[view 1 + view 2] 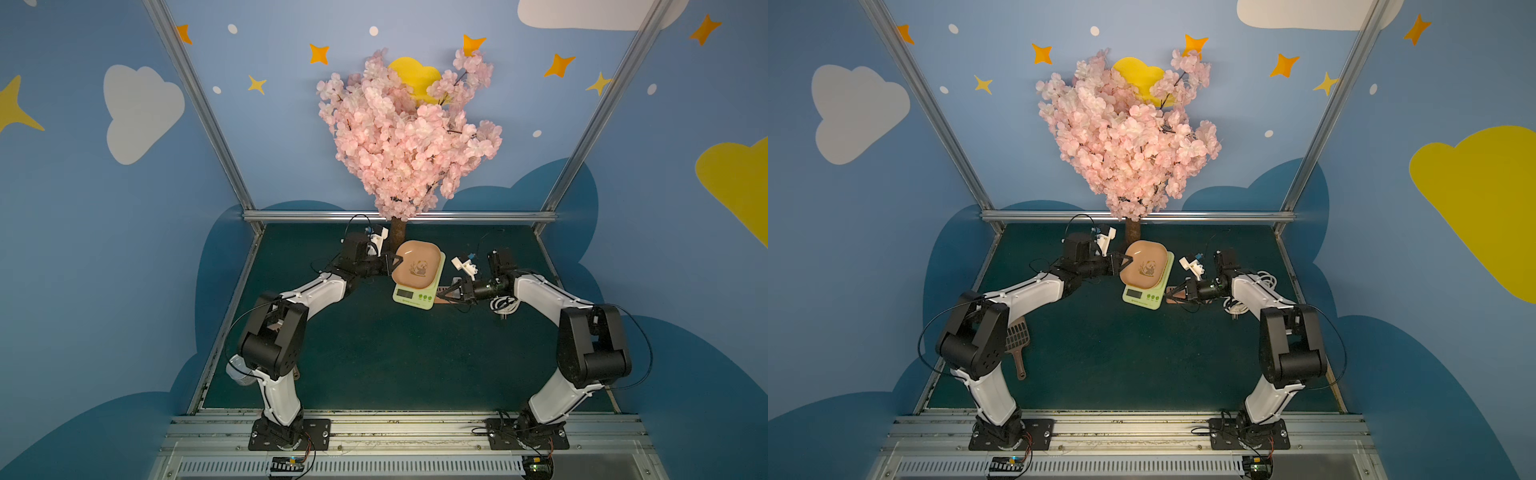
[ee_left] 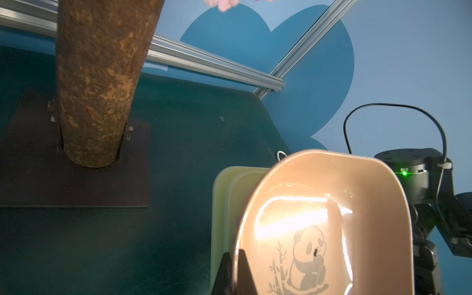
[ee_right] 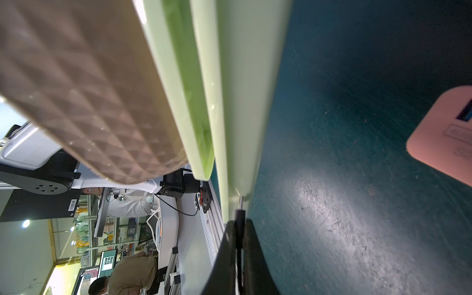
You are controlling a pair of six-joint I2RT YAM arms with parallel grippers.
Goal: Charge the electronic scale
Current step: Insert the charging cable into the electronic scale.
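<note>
In both top views the electronic scale (image 1: 415, 297) is seen on the bench (image 1: 374, 353) near the middle of its back edge, just in front of the tree trunk (image 1: 398, 235). Its tan tray (image 1: 417, 264) is gripped at the rim by the left gripper (image 1: 395, 262), whose jaws are clenched on it. The right gripper (image 1: 442, 294) is held against the scale's right side, close to the front corner. A pinkish power strip (image 1: 1177, 297) lies just beneath it, and a coiled white cable (image 1: 505, 302) is seen by the right arm. In a top view a brown slotted scoop (image 1: 1017, 336) is shown near the bench's left edge.

In the left wrist view the tray's rim is pinched between the two dark fingers (image 2: 224, 270). The panda picture is turned toward the camera, and the pale-green body is seen behind the tray. The trunk is fixed on a black base plate (image 2: 76, 184).

In the right wrist view a thin dark plug (image 3: 240, 215) is grasped by the clenched jaws. Its metal tip is pressed against the scale's green side wall. Whether it is seated in a socket cannot be told. The tray's patterned underside is seen above the body, and the power strip lies apart on the bench.
</note>
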